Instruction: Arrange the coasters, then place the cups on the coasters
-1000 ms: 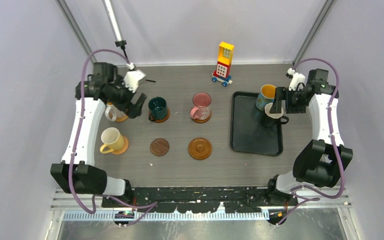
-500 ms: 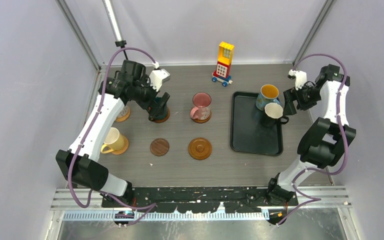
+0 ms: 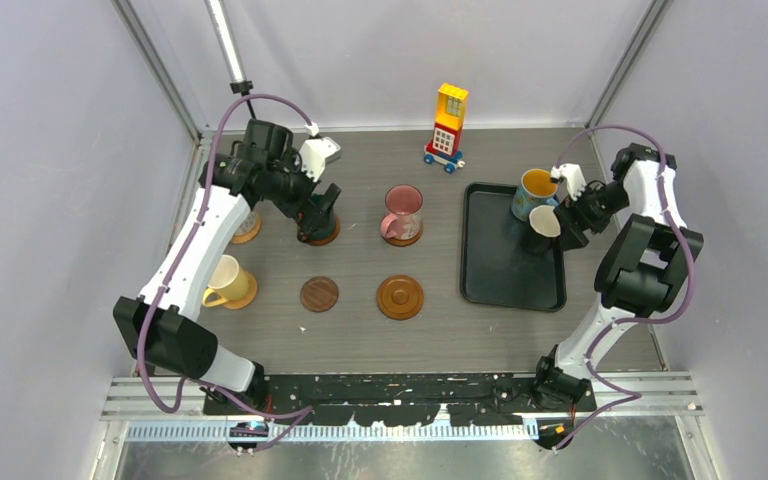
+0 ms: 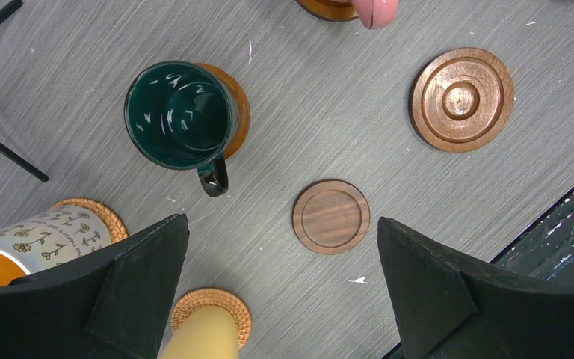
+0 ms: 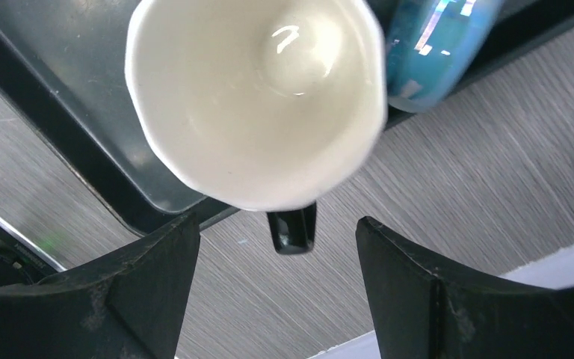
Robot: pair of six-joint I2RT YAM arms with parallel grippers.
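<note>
My left gripper (image 3: 318, 213) hovers open above the dark green cup (image 4: 183, 112), which sits on an orange-brown coaster (image 4: 237, 103). Two bare coasters lie in the front row: a dark one (image 3: 319, 294) and a ringed one (image 3: 400, 297). The pink cup (image 3: 402, 211), pale yellow cup (image 3: 222, 279) and white flowered cup (image 4: 37, 238) each stand on a coaster. My right gripper (image 5: 278, 224) is open, its fingers either side of the black handle (image 5: 293, 229) of the cream cup (image 5: 254, 97), not touching it. The blue cup (image 3: 535, 190) stands beside it.
The cream and blue cups stand in the black tray (image 3: 508, 285) right of centre. A yellow-red toy block tower (image 3: 448, 125) stands at the back. The tray's right edge (image 5: 493, 299) runs close under my right gripper.
The left arm swung right from the white cup to above the green cup, then held. The right gripper moved in low beside the cream cup's handle, its jaws narrowing slightly.
</note>
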